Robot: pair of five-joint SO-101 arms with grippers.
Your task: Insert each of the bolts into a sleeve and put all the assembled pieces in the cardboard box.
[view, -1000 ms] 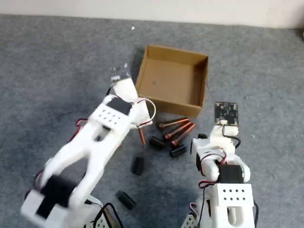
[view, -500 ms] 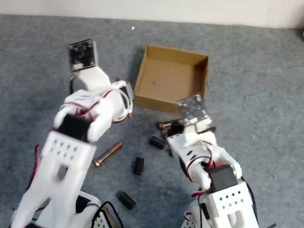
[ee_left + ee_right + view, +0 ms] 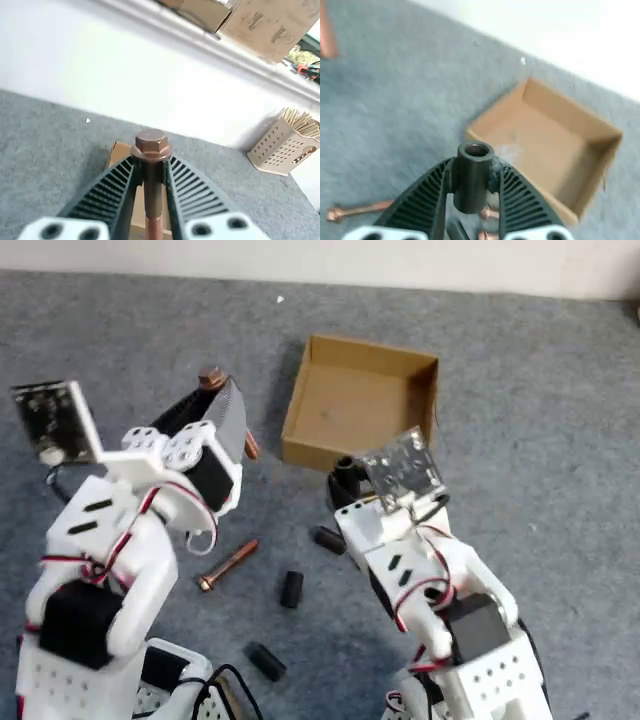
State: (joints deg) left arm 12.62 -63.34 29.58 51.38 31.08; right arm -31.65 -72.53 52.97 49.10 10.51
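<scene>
- The left fingers are shut tight on a copper bolt. The bolt stands between them with its six-sided head just above the tips.
- From above, this bolt is up in the air, to the left of the cardboard box and not touching it.
- The right fingers squeeze a black sleeve. Its open hole points up.
- From above, this sleeve is held just beside the front wall of the box, on the outside.
- The box sits on the grey worktop with its open side up.
- A second bolt lies flat on the worktop between the two arms, nearer the left arm.
- Three more sleeves lie on the worktop: one near the right arm, one in the middle, and one closest to the arm bases.
- Copper ends of more bolts peek out under the sleeve that is held.
</scene>
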